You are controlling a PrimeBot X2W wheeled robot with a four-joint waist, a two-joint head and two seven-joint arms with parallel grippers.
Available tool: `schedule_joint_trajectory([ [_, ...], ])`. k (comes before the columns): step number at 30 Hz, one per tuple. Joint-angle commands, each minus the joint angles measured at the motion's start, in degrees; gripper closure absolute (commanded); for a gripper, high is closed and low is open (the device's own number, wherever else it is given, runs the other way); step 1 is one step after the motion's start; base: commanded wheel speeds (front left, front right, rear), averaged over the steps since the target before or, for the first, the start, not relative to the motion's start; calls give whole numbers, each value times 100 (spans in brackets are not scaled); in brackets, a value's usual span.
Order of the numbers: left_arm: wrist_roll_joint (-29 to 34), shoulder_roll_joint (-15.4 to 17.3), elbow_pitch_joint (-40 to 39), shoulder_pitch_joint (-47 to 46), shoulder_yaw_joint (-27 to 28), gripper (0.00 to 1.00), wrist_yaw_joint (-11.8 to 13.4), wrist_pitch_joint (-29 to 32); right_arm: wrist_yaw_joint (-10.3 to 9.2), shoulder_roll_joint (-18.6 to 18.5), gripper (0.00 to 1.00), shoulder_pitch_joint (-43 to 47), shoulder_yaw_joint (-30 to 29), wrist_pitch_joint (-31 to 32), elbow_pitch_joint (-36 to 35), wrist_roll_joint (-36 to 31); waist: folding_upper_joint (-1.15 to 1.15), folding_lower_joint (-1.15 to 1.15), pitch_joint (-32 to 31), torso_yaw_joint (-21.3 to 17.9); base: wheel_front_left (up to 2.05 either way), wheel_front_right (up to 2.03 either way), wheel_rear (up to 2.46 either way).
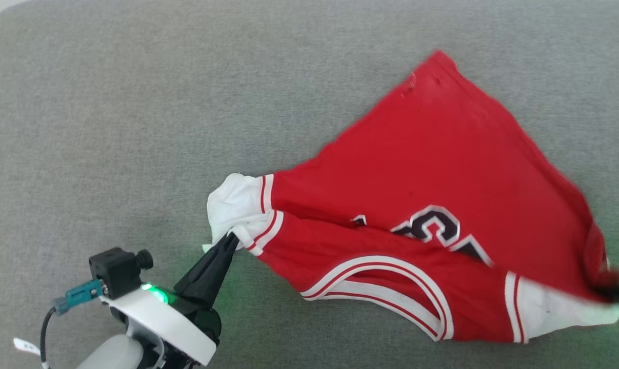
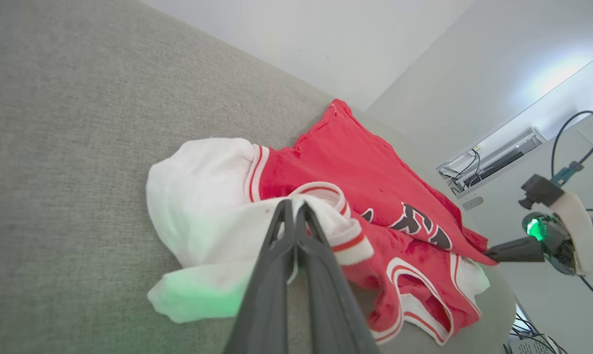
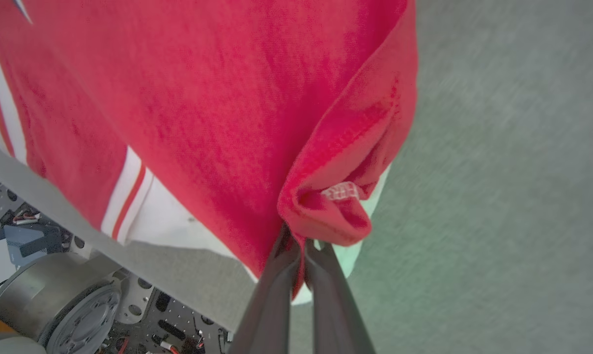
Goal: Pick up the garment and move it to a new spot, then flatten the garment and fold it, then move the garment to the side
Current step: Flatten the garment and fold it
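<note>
The garment (image 1: 432,169), a red jersey with white sleeves and a black number, lies stretched across the grey surface (image 1: 135,102). My left gripper (image 1: 231,237) is shut on its white sleeve at the lower left; the left wrist view shows the fingers pinching that sleeve (image 2: 212,216) with the garment (image 2: 375,172) beyond. My right gripper (image 1: 617,293) sits at the right edge, shut on the garment's other side. In the right wrist view the right gripper (image 3: 297,241) clamps a bunched red fold of the garment (image 3: 217,88).
The grey fabric surface (image 3: 497,147) runs wide to the left and back. Its near edge shows in the right wrist view, with the robot's base (image 3: 55,305) below. A white wall (image 2: 325,39) rises behind the far edge.
</note>
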Motion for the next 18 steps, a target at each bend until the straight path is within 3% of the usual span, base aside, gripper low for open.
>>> schedule_joint_trajectory([
  [1, -24, -16, 35, 110, 61, 100, 6, -3, -2, 65, 100, 430, -36, -107, -155, 12, 0, 0, -54, -76, 0, 0, 0],
  [7, 5, -67, 58, 260, 238, 100, 6, -4, -1, 449, 100, 1613, -181, -235, -608, -300, 0, 0, -61, -161, 0, 0, 0],
  [13, -70, -40, 84, 395, 336, 100, 6, -3, -1, 958, 100, 2054, -655, -266, -872, -791, 0, 0, -100, -284, 0, 0, 0],
  [15, -85, -8, 85, 445, 341, 100, 6, -3, -1, 1111, 76, 2160, -912, -285, -890, -917, 0, 0, -120, -329, 0, 0, 0],
  [16, -91, -1, 80, 455, 350, 100, 6, -3, -1, 1165, 53, 2209, -1060, -312, -930, -993, 0, 0, -129, -346, 0, 0, 0],
  [17, -92, 4, 74, 476, 362, 100, 6, -3, -1, 1241, 0, 2242, -1250, -346, -951, -1038, 0, 0, -141, -363, 0, 0, 0],
  [18, -101, 10, 67, 508, 366, 100, 6, -3, -1, 1264, 0, 2316, -1417, -339, -1002, -1099, 0, 0, -150, -374, 0, 0, 0],
])
